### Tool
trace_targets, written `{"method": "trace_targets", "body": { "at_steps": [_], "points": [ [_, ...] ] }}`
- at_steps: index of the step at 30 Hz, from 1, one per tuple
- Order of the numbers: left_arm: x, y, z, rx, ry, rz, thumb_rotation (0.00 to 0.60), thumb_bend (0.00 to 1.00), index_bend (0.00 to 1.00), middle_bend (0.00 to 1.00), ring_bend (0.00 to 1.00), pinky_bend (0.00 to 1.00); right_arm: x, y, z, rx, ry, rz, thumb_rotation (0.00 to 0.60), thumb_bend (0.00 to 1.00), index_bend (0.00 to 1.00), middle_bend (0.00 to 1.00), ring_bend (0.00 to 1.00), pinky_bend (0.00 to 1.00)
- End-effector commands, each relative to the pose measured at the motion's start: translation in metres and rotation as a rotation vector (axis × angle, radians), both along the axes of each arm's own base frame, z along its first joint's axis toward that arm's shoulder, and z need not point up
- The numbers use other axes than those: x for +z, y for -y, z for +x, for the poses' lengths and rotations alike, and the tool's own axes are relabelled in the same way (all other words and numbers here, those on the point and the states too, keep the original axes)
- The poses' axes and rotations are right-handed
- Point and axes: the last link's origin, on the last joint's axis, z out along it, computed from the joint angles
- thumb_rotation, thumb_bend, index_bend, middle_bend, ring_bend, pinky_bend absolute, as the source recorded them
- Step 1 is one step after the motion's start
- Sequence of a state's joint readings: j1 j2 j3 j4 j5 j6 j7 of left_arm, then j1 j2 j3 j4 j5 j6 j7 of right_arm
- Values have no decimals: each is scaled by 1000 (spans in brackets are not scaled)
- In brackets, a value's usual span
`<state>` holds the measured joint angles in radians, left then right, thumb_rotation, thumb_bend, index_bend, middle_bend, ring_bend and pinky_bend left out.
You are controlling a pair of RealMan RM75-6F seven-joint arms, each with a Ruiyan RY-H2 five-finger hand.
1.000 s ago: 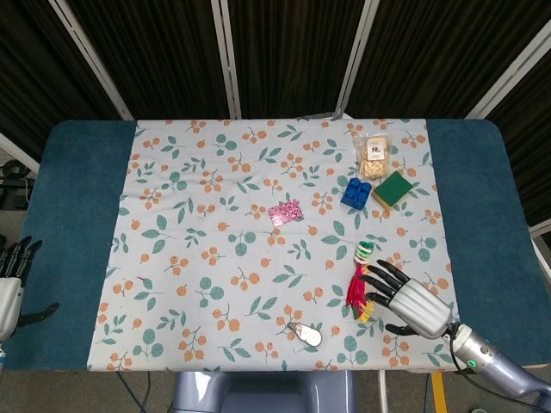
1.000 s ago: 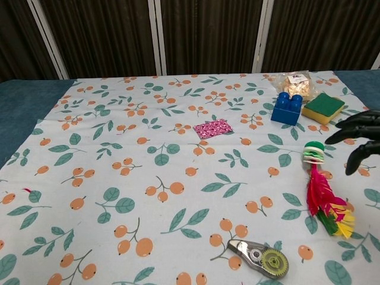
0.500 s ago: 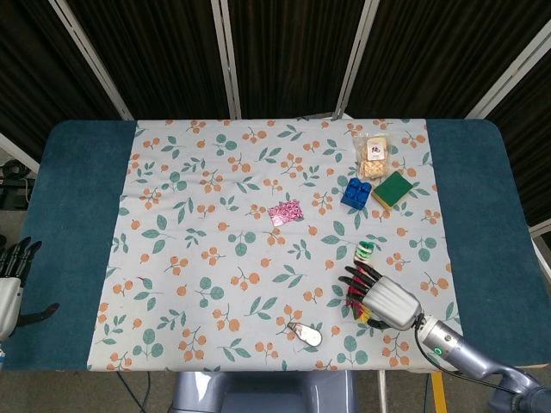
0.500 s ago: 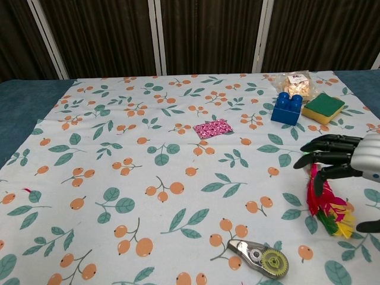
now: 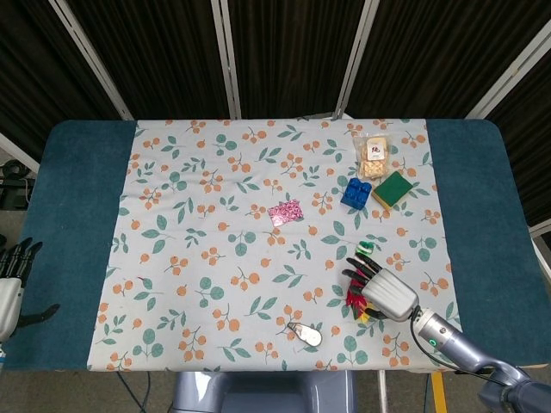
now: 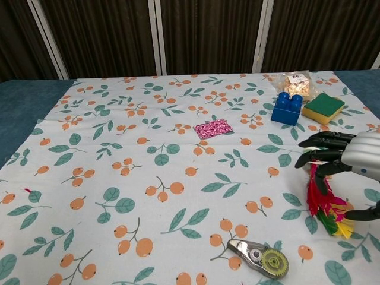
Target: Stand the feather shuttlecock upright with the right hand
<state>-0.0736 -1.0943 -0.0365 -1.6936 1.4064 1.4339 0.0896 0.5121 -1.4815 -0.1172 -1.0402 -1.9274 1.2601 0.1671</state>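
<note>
Chest view: right hand [image 6: 350, 160] hovers palm-down over one shuttlecock [image 6: 323, 205] lying flat on the desk [image 6: 35, 107], fingers curled over its cork end, grasp unclear. Beyond it, one blue brick [image 6: 286, 108] and one sponge [image 6: 323, 107].

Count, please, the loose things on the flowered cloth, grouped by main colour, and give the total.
Blue: 1, the building block
Green: 1, the sponge
Pink: 1, the small packet
Clear: 1, the snack bag
Grey: 1, the tape dispenser
Multicoloured: 1, the feather shuttlecock
Total: 6
</note>
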Motion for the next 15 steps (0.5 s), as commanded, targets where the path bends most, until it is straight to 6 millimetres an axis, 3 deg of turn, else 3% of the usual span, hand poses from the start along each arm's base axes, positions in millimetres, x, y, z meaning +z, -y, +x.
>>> {"method": "trace_targets", "body": {
  "at_steps": [1,15],
  "points": [
    [0,0,0,1,0,0,600,113,0,0,0,0,-2,0,1,1,5,-1,600,134,516,194,0,0],
    [-1,0,0,3,5,-1,600,114,0,0,0,0,-12,6,4,-8,9,-19,600,227,550,218,0,0]
  ]
}}
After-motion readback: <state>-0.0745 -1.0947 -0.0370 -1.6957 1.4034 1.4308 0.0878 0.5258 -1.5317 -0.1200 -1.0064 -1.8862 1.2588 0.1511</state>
